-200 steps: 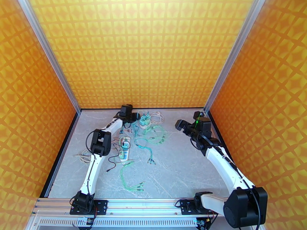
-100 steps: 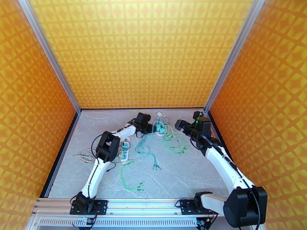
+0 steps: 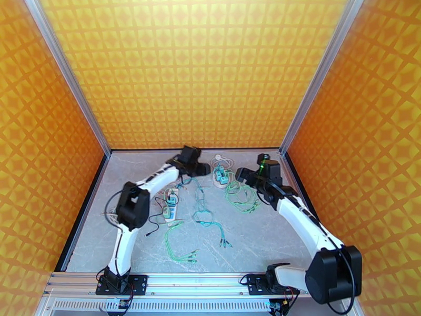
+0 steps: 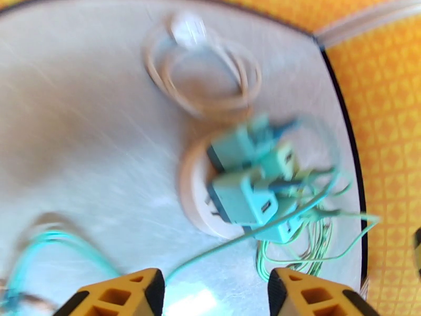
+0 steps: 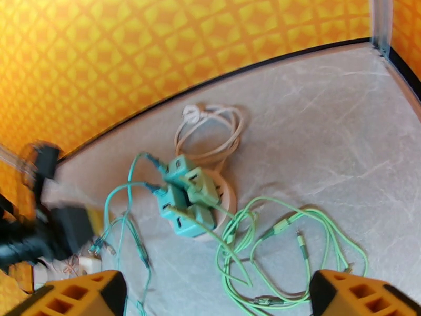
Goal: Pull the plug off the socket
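Plugs (image 5: 184, 198) are sitting in the socket (image 5: 229, 198) at the table's (image 3: 263, 238) 12 o'clock; left end effector (image 4: 216, 283) and right end effector (image 5: 216, 290), both open and empty, are flanking it at 9 and 3 o'clock; pulling not yet begun.

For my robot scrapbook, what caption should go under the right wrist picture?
Teal plugs crowd a round white socket on the grey table, green cables looped beside it, framed by the yellow fingers.

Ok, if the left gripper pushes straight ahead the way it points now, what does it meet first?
Probably the thin teal cable crossing just ahead of the left gripper, its jaws open; beyond it, the teal plug adapters on the round white socket. Depth is unclear in this blurred view.
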